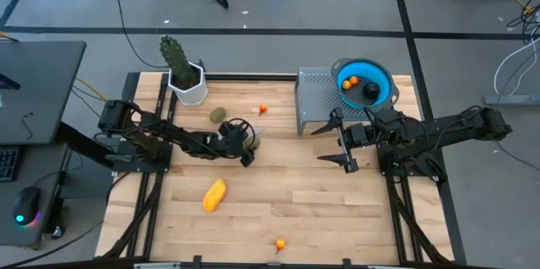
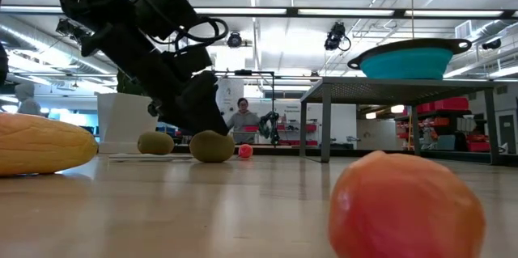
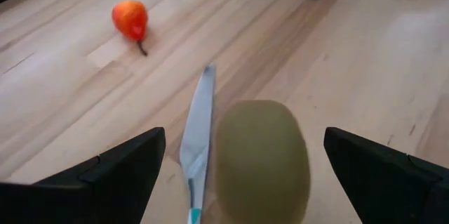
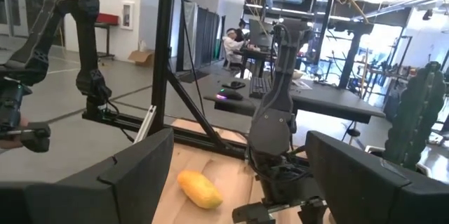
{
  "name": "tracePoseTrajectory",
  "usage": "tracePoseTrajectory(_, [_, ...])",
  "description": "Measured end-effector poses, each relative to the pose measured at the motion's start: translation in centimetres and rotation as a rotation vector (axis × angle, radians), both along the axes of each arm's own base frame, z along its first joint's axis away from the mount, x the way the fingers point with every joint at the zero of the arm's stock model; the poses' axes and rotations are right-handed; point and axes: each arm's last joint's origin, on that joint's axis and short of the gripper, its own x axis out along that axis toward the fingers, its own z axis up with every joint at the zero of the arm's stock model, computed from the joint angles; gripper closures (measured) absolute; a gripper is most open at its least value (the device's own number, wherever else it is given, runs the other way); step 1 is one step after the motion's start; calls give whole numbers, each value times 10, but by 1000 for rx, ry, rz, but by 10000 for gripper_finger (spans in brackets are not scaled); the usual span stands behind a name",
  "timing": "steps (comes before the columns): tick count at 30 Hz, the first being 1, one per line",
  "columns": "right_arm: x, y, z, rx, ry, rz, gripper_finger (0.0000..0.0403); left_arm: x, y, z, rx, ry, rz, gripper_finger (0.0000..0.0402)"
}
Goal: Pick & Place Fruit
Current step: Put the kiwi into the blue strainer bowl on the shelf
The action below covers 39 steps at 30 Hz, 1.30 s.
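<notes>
Left end effector (image 3: 242, 164) open around an olive-green fruit (image 3: 261, 159) (knife (image 3: 197, 129) beside) — right end effector (image 1: 336, 141) open, empty.

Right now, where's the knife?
High view: the knife lies left of centre, under the open left tool, touching or nearly touching a green kiwi.

The desk (image 1: 337, 201) is a pale wood-plank top. The white pot (image 1: 190, 83) with the green cactus (image 1: 175, 52) stands at its far left corner. Just right of the pot lies an olive-green oval (image 1: 218, 115), and farther right a tiny orange fruit (image 1: 263, 110). Nearer than the pot, a second olive-green oval (image 3: 261, 159) lies touching a silver-bladed knife (image 3: 197, 129). The yellow oblong fruit (image 1: 214, 194) lies well nearer still, and another orange piece (image 1: 279, 243) sits by the near edge. Far right of the pot, a grey metal stand (image 1: 316, 100) rests on the wood.
</notes>
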Motion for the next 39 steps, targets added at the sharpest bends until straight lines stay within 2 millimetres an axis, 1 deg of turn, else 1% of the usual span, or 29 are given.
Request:
tracePoseTrajectory(5, [0,0,0,0,2,0,69,1,-2,-4,-30,-15,-15,2])
tracePoseTrajectory(10, [0,0,-2,7,27,1,69,9,-2,-26,22,55,-52,13])
tracePoseTrajectory(12, [0,0,-3,6,33,1,69,12,-1,-32,58,95,-64,16])
tracePoseTrajectory(15, [0,0,-3,-3,30,0,69,15,3,-32,80,113,-75,20])
tracePoseTrajectory(22, [0,-1,-1,-24,9,-28,69,16,3,-32,47,103,-82,38])
tracePoseTrajectory(26, [0,-1,-4,-17,35,-34,69,16,3,-32,21,95,-89,63])
tracePoseTrajectory(32, [0,-1,-6,-31,60,-35,69,18,4,-31,28,104,-112,122])
tracePoseTrajectory(36, [1,-2,-6,-52,52,-76,69,26,3,-23,47,90,-151,163])
tracePoseTrajectory(39, [2,-3,-7,-51,60,-117,69,35,0,-16,67,78,-196,183])
